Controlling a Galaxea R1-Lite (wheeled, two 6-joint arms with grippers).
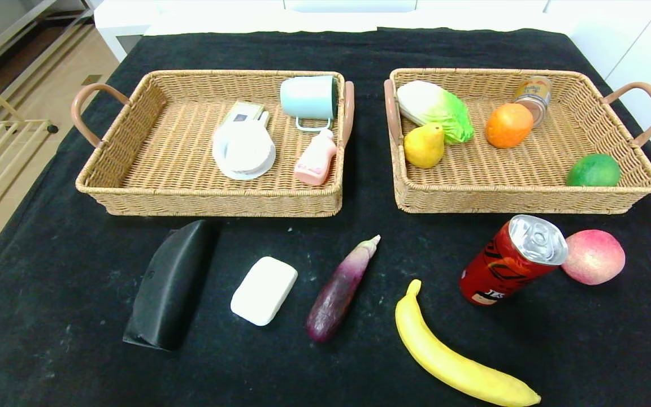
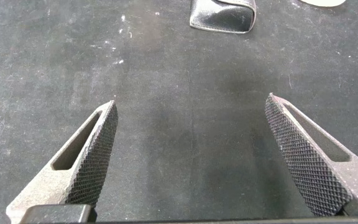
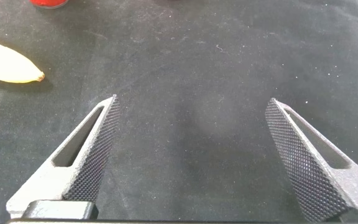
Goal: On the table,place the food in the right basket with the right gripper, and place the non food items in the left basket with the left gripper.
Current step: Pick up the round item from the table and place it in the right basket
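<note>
My left gripper [image 2: 191, 155] hangs over bare black cloth [image 1: 65, 316] with its jaws spread wide and nothing between them. Ahead of it, well apart, lies the black pouch [image 2: 223, 15]; in the head view that pouch [image 1: 170, 285] sits at the left end of the loose row, with the white soap bar [image 1: 264, 290] just beside it on the right. Beyond both stands the left basket [image 1: 133, 135], which holds a white round case [image 1: 243, 150], a small flat box [image 1: 242, 112] behind it, a pale blue mug [image 1: 309, 97] tipped on its side against the far right wall, and a pink bottle [image 1: 316, 160] lying below the mug.

Moving right along the row, the purple eggplant [image 1: 341, 290] lies slanted near the middle of the table, then the banana [image 1: 455, 362] curves toward the near edge.

My right gripper [image 3: 191, 155] is likewise wide open and holding nothing, over bare cloth. The banana's tip [image 3: 8, 62] shows ahead of it and off to one side, and the base of the red can [image 3: 48, 2] lies farther ahead. In the head view the red can [image 1: 512, 260] stands upright, touching or nearly touching the peach [image 1: 593, 256] at the right end. Behind them the right basket [image 1: 529, 200] holds a cabbage [image 1: 435, 109], a yellow pear [image 1: 424, 146], an orange [image 1: 508, 125], a tin [image 1: 533, 93] and a green lime [image 1: 593, 170].
</note>
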